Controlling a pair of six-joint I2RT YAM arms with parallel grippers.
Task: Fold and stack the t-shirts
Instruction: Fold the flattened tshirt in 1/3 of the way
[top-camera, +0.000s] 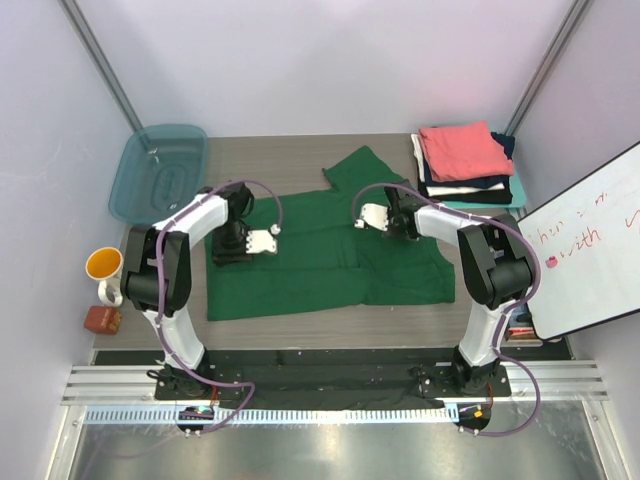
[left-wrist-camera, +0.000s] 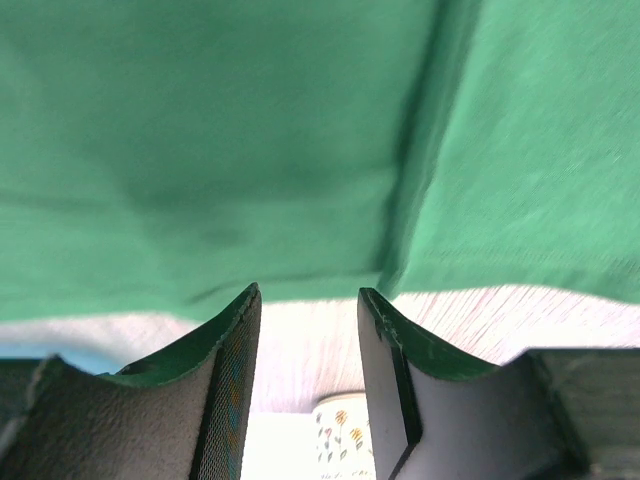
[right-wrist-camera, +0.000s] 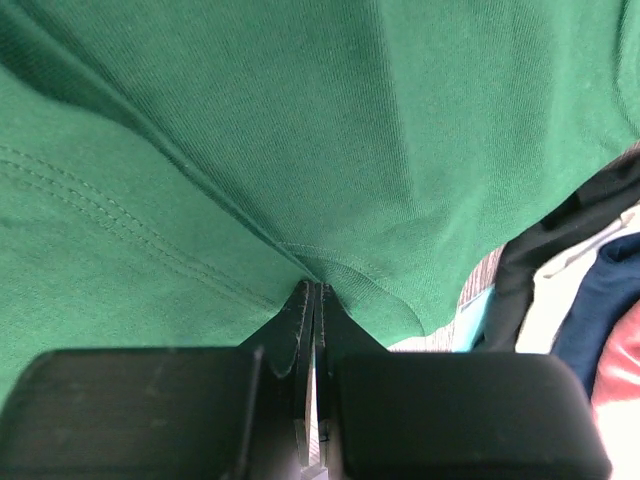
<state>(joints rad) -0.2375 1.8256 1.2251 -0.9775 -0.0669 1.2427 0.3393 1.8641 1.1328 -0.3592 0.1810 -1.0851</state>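
1. Green shirt (top-camera: 320, 262) lies spread on the table (top-camera: 290, 155), mid-field, one sleeve pointing toward the far edge. It is wrinkled and not yet folded.
2. Left gripper (top-camera: 268, 238) is low over the shirt's left part. In my left wrist view its fingers (left-wrist-camera: 235, 370) stand partly apart. Bare table and a patterned mug (left-wrist-camera: 345, 435) show through the gap. Nothing sits between them, and the cloth edge lies just past the tips.
3. Right gripper (top-camera: 366, 217) is on the shirt's far right part, near the sleeve. In the right wrist view the jaws are pressed together, with a pucker of green cloth pinched at the tips.
4. Stack (top-camera: 465, 160) of folded shirts sits in the far right corner, apart from the green one. Coral is on top, with white, dark and teal below.
5. Tub (top-camera: 160, 172) is at far left and a whiteboard (top-camera: 590, 240) at right.
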